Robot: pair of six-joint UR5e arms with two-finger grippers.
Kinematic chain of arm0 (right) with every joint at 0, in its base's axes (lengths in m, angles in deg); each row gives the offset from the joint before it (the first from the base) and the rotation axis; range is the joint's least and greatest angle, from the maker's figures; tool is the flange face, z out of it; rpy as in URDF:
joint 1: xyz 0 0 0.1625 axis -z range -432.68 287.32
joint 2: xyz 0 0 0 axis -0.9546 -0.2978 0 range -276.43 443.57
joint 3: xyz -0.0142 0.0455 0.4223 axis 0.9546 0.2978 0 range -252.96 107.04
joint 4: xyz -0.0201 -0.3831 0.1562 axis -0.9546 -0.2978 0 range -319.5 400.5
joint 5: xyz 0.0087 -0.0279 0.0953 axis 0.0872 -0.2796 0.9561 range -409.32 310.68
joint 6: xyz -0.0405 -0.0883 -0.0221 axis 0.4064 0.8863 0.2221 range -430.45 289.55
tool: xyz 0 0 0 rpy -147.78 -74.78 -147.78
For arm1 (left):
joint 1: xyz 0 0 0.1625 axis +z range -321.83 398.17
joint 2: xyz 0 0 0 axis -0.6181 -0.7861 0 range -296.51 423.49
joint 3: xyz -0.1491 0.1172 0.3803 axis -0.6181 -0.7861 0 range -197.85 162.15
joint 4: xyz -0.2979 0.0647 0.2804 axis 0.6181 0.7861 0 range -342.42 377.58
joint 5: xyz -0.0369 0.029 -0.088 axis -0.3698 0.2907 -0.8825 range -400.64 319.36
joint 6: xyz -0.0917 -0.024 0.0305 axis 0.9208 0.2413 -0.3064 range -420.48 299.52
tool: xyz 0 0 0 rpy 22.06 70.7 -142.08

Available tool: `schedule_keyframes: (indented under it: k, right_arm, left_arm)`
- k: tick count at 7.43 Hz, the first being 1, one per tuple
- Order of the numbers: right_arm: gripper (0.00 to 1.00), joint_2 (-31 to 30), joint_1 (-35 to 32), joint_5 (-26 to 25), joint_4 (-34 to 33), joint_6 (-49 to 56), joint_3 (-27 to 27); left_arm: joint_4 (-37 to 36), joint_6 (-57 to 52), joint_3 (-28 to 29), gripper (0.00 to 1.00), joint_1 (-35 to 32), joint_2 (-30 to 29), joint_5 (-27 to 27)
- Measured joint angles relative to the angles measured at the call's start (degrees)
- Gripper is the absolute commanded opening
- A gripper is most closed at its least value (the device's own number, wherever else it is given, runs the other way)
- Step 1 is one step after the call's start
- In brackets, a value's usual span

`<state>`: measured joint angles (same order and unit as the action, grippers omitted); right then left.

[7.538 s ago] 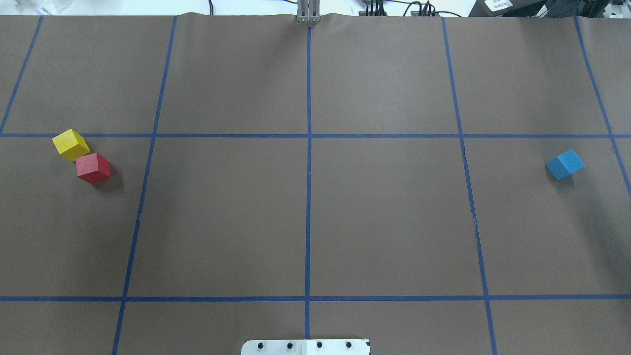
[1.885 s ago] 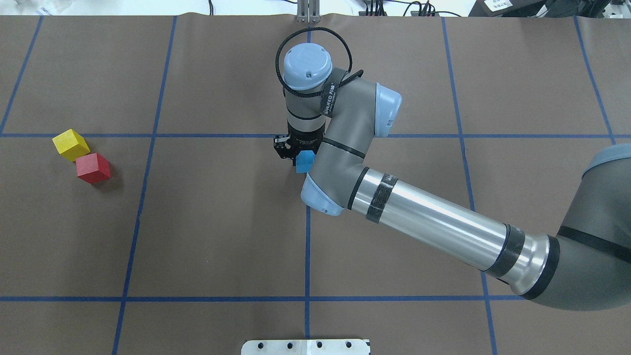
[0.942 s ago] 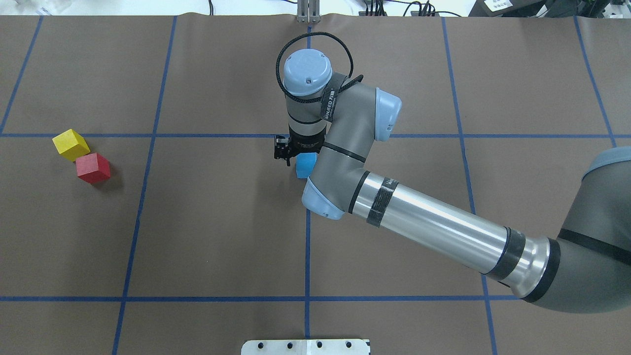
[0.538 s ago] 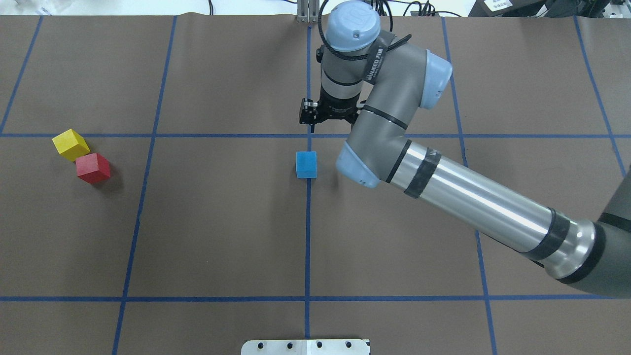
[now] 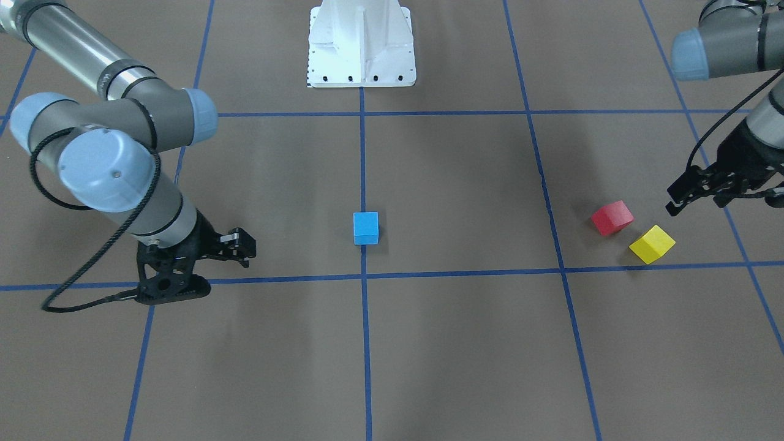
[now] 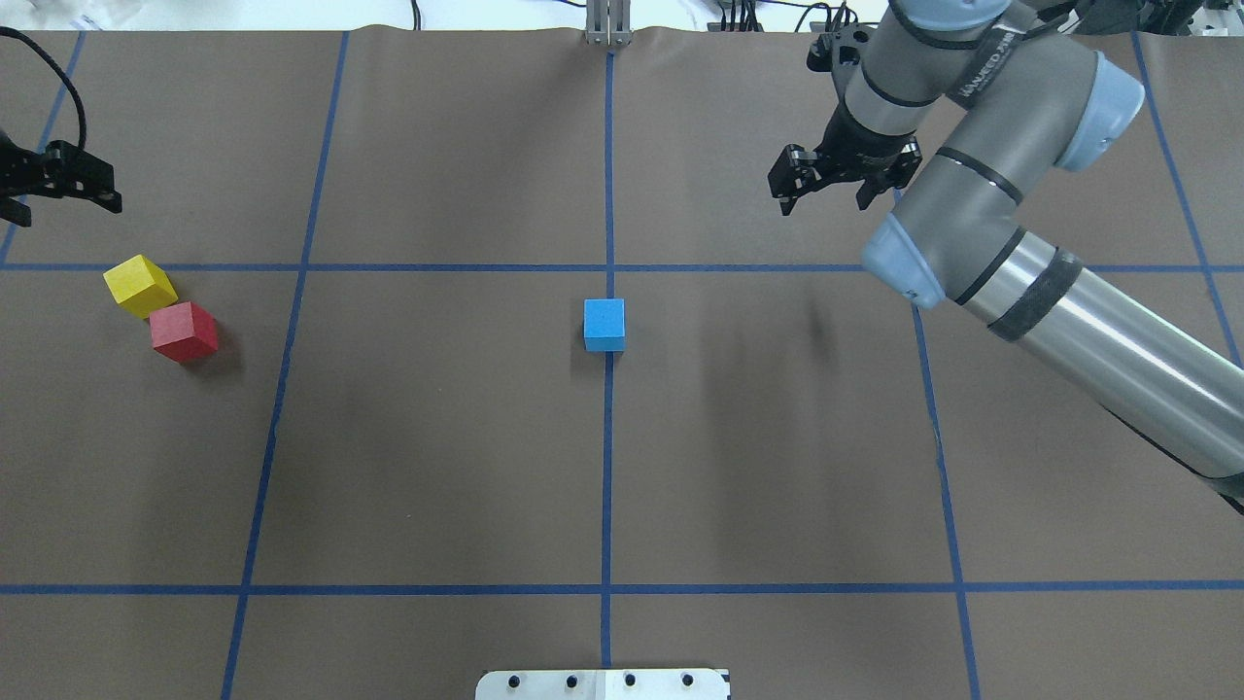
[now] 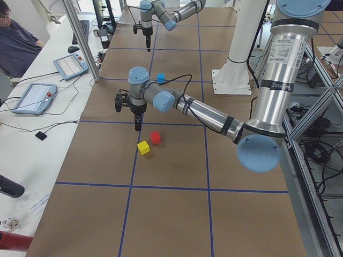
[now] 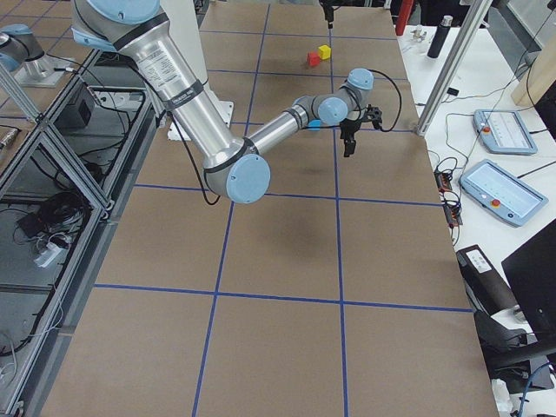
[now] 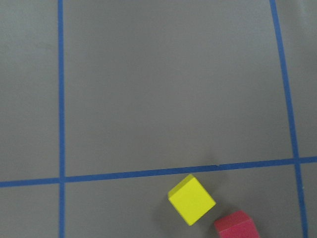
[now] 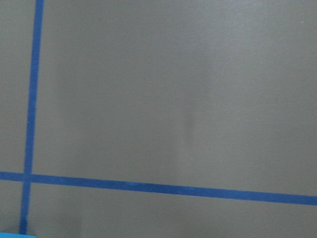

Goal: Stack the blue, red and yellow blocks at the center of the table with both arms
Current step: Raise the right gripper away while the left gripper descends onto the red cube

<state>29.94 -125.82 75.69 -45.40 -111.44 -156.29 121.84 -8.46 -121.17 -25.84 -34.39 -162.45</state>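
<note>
So: the table (image 6: 437, 437) had the right arm (image 6: 1069, 321) off to its own side. Right gripper (image 6: 823, 199) was empty with fingers spread wide, well apart from the stack spot. Left gripper (image 6: 60, 190) hung just past the yellow block (image 6: 140, 285), also spread wide and holding nothing. Blue block (image 6: 604, 324) sat alone on the centre gridline. Red block (image 6: 183, 331) sat corner-to-corner with yellow, touching or nearly, both skewed to the grid. Likely risks: a finger dropping for red clips yellow, or an unaligned grasp twists the cube and it lands crooked on blue.
</note>
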Motion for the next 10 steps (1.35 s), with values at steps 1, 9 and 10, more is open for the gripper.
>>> schedule_keyframes:
  k: [1, 9, 10]
  right_arm:
    - [0.99, -2.1, -2.5, 0.6, 0.1, 4.5, -0.1]
    - [0.99, -6.8, -9.1, 5.1, 0.5, 13.7, 0.0]
    - [0.99, -6.8, -9.1, 5.1, 0.5, 13.7, 0.0]
  left_arm:
    - [5.0, 5.0, 0.6, 1.0, 3.2, 1.9, 3.1]
    - [11.6, 14.2, 5.1, 1.0, 16.0, 4.3, 13.3]
    - [12.4, 14.3, 6.3, 1.0, 16.9, 4.3, 13.8]
